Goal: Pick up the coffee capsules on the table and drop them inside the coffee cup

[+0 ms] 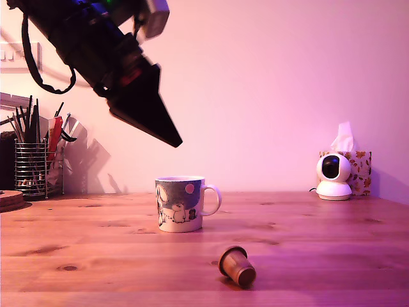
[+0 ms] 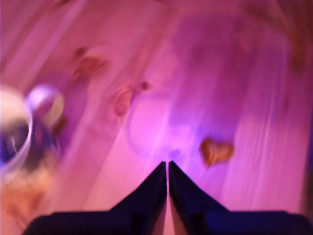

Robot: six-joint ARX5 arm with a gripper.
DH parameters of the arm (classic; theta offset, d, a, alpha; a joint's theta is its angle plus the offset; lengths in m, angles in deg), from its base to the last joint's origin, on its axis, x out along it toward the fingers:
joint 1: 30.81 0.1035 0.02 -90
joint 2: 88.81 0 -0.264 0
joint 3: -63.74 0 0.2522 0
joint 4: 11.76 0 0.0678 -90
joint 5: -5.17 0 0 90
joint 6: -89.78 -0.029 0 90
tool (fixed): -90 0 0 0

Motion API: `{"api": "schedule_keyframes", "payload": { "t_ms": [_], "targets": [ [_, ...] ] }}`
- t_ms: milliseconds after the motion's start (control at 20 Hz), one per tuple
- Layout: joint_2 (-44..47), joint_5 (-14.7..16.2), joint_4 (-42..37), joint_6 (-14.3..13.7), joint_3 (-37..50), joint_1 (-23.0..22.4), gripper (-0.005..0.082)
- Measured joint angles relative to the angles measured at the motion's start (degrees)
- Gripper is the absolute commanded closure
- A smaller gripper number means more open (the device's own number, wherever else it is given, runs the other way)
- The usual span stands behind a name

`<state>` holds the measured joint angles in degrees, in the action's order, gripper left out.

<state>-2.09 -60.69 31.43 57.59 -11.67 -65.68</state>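
Observation:
A tan-brown coffee capsule (image 1: 237, 266) lies on its side on the wooden table, near the front edge and to the exterior view's right of the cup. It shows blurred in the wrist view (image 2: 215, 151). The white coffee cup (image 1: 181, 203) with grey-blue cartoon print stands mid-table, handle toward the exterior view's right; its rim and handle show blurred in the wrist view (image 2: 22, 132). My gripper (image 1: 176, 141) hangs high above the cup, pointing down toward the exterior view's right. Its black fingers (image 2: 156, 188) meet at the tips (image 2: 167, 164), with nothing held.
A wire utensil holder (image 1: 32, 167) with tools stands at the back on the exterior view's left, beside a round wooden board (image 1: 9, 199). A small white camera (image 1: 333, 176) and a tissue box (image 1: 358, 170) sit at the back right. A pale wall runs behind the wooden table (image 1: 319, 243).

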Motion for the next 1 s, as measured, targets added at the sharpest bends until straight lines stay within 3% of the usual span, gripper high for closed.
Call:
{"api": "schedule_keyframes", "payload": {
  "t_ms": [50,100,150,250,300,400,450,600,650,750,900,1000],
  "targets": [
    [0.00,-0.02,0.94,-4.87,0.00,-0.20,0.0789],
    [0.00,-0.04,1.70,-7.43,0.00,-0.31,0.0789],
    [0.00,-0.04,2.29,-13.42,0.00,-0.52,0.0788],
    [0.00,-0.04,2.82,-22.36,0.00,-1.07,0.0787],
    [0.00,-0.04,2.99,-23.98,0.00,-1.33,0.0781],
    [0.00,-0.09,3.43,-33.42,0.00,-2.10,0.0780],
    [0.00,-0.09,3.58,-34.38,0.00,-2.60,0.0780],
    [0.00,-0.13,3.56,-44.52,0.00,-4.57,0.0780],
    [0.00,-0.09,3.43,-44.83,0.00,-5.33,0.0780],
    [0.11,-0.15,3.45,-48.63,0.00,-6.38,0.0777],
    [1.73,-0.92,3.52,-50.14,0.00,-7.45,0.0778],
    [3.39,-2.47,3.08,-53.51,0.00,-8.35,0.0778]
  ]
}}
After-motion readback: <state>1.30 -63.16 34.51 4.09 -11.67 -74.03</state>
